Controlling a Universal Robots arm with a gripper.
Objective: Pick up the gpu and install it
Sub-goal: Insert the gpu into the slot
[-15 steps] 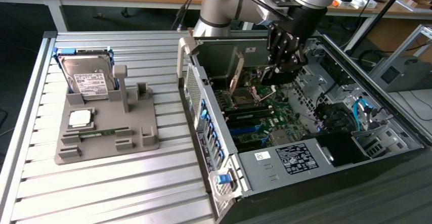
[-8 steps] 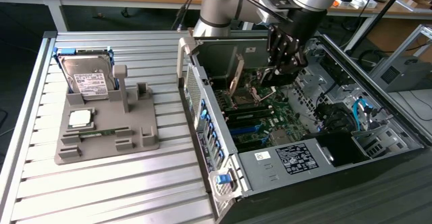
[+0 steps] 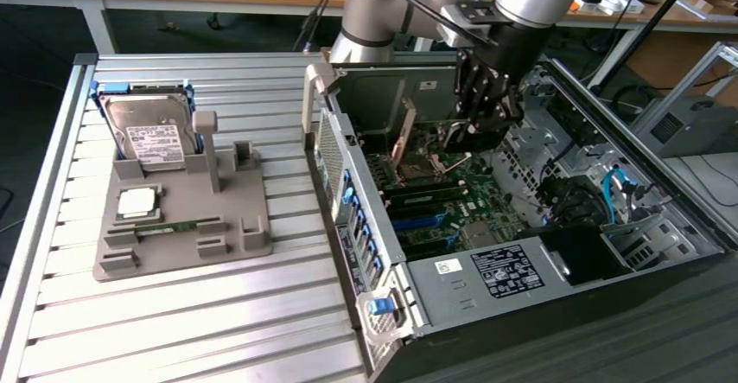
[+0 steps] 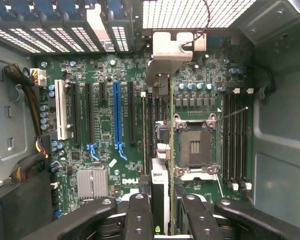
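My gripper [image 3: 475, 132] is down inside the open computer case [image 3: 381, 253], over the motherboard. It is shut on the gpu [image 4: 172, 50], a thin green card that the wrist view shows edge-on, running from between the fingers [image 4: 138, 215] to its silver end bracket at the case's perforated rear wall. In the exterior view the bracket of the gpu [image 3: 403, 137] stands slanted just to the left of the gripper. The card hangs over the black expansion slots between the blue slot [image 4: 117, 115] and the CPU socket [image 4: 195, 145]. Whether it sits in a slot I cannot tell.
A grey holder [image 3: 248, 236] on the slatted table at the exterior view's left carries a hard drive [image 3: 150, 132], a CPU [image 3: 138, 201] and a memory stick [image 3: 173, 227]. Cable bundles [image 4: 25, 100], a heatsink [image 4: 92, 182] and the case walls surround the motherboard.
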